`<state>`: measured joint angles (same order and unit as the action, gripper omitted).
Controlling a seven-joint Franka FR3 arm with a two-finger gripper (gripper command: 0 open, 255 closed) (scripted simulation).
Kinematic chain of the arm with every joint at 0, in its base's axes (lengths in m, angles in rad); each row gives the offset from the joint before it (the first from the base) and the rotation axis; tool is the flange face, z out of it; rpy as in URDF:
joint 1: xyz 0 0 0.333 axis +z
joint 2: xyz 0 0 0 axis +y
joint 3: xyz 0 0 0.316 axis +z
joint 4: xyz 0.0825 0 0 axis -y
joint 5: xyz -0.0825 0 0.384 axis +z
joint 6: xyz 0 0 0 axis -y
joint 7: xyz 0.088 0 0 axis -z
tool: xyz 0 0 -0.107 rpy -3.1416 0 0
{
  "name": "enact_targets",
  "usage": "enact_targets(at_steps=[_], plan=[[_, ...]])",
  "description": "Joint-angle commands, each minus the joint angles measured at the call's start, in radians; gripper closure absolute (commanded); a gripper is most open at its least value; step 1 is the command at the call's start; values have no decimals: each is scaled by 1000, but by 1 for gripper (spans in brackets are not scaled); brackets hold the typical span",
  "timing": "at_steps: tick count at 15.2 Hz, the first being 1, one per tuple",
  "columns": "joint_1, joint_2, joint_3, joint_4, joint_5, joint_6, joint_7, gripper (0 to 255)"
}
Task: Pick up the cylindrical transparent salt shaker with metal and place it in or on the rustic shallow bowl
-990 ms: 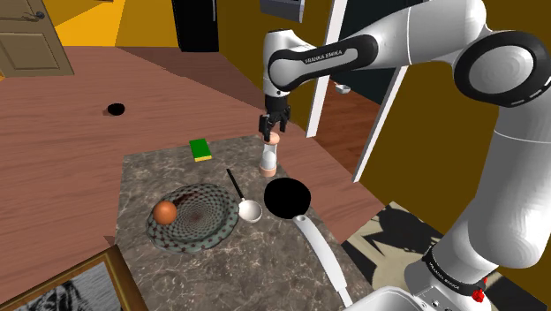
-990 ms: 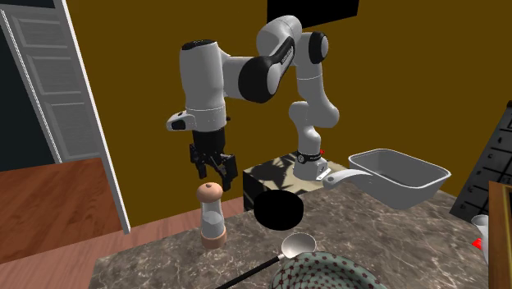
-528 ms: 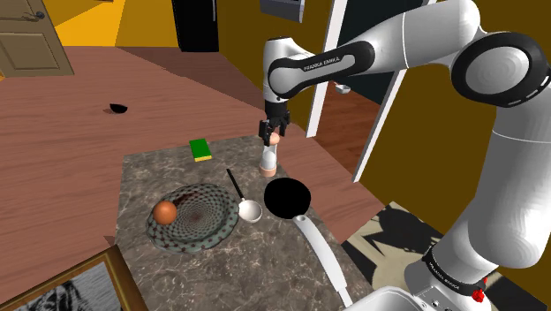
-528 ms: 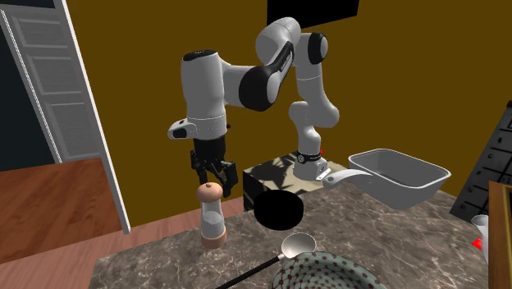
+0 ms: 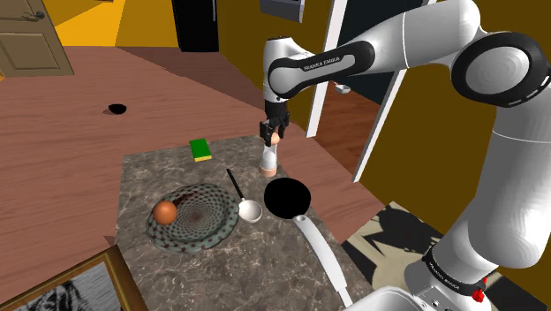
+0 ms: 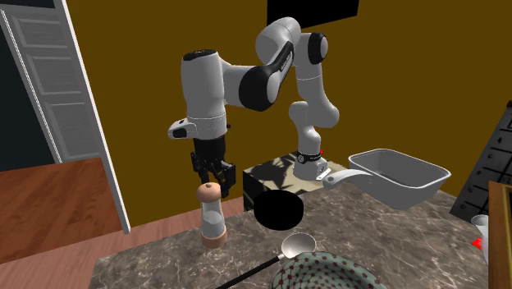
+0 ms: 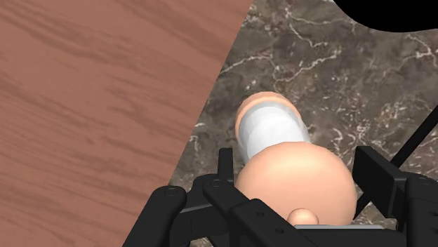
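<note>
In the shoulder view, the patterned shallow bowl [image 5: 207, 223] lies toward the near left of the marbled worktop [image 5: 141, 177]. An orange ball [image 5: 165, 212] rests in it and a spoon [image 5: 250, 210] lies just beside its rim. A black round shape [image 5: 286, 198] sits near the right edge. Farther on, by the far right corner and close to the edge, the salt shaker [image 5: 268, 160] [image 6: 212, 218] [image 7: 272, 130] stands upright, with a clear barrel, a pale tan base and a domed cap.

The gripper [image 5: 274, 133] [image 6: 212, 176] [image 7: 297, 163] hangs over it. Its fingers [image 7: 377, 175] are closed in, one on each side of the cap, and seem to be gripping it.

The shaker looks rigid, light and, being tall and narrow, easy to topple. The glassy barrel is probably slick, and the dome could squirt out from between the pads. The safest hold looks to be just below the cap, square across the barrel.
</note>
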<state>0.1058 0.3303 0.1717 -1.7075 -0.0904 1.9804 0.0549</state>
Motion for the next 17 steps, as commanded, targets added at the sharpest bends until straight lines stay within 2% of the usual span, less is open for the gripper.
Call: enact_targets(at_steps=[1,5,17], plan=[[0,1,0,0,0,0,0,255],[0,1,0,0,0,0,0,255],[0,-37,4,109,10,-147,-10,255]])
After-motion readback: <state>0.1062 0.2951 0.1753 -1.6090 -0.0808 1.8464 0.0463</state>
